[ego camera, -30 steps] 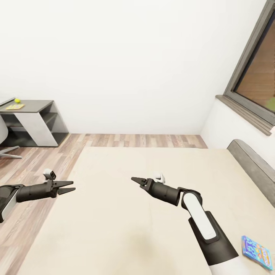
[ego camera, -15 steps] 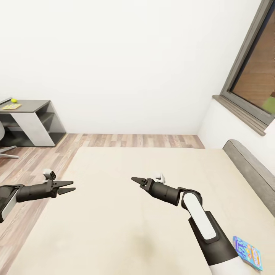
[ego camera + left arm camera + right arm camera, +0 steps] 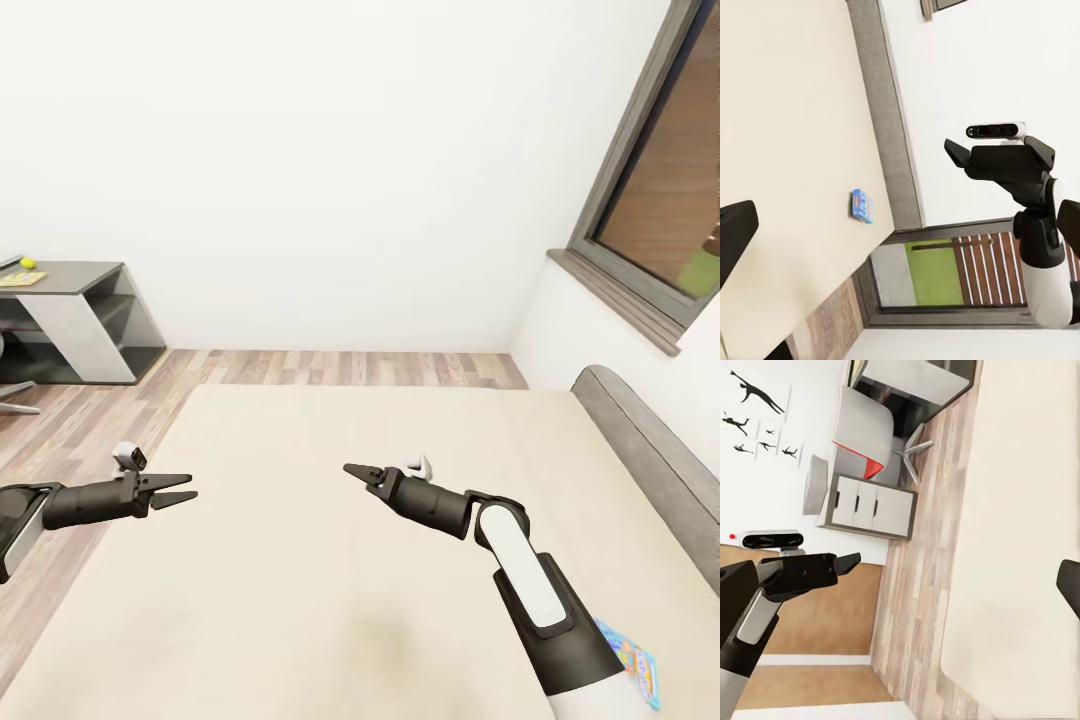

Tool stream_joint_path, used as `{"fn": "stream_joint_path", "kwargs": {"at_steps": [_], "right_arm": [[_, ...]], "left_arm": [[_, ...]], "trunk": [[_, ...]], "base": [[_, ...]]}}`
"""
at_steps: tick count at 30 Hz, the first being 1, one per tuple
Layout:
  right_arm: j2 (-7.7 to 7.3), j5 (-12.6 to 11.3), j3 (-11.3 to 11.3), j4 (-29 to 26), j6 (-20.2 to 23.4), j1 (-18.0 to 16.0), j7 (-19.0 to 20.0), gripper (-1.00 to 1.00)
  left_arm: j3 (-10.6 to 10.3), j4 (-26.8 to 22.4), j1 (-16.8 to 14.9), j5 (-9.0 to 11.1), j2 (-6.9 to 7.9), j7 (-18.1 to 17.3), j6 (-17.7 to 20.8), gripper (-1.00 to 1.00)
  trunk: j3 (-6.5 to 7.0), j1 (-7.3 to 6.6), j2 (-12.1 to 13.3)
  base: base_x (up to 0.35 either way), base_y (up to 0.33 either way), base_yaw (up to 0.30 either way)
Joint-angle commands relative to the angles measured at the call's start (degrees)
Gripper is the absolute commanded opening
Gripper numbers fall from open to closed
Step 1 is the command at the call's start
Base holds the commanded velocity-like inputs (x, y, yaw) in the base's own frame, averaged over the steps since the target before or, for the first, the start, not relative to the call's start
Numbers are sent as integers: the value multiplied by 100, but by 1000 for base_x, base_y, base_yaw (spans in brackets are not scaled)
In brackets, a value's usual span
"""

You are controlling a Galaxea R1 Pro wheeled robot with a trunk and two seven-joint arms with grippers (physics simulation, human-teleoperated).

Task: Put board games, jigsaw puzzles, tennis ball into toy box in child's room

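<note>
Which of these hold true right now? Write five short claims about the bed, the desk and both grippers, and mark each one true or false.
1. The left gripper is empty, its fingers apart. True.
2. The right gripper clamps a board game. False: it holds nothing.
3. A blue board game lies on the bed, partly hidden behind the right arm. True.
4. The tennis ball sits on the mattress. False: it rests on the dark grey end of the table, beside a jigsaw puzzle.
5. The bed stands against a windowless wall. False: a window is above the headboard.
</note>
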Motion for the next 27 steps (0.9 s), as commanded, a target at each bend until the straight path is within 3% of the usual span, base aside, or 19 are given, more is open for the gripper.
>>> {"fn": "stream_joint_path", "kwargs": {"at_steps": [1,27], "right_arm": [[2,46,-6,0,22,-4,43,100],[2,46,-14,0,22,-4,43,100]], "left_arm": [[-16,0,-5,9,5,-22,61,100],[-16,0,-5,9,5,-22,61,100]], "trunk": [[-10,3,-11],[-10,3,-11]], "base": [[0,-166,0],[0,-166,0]]}}
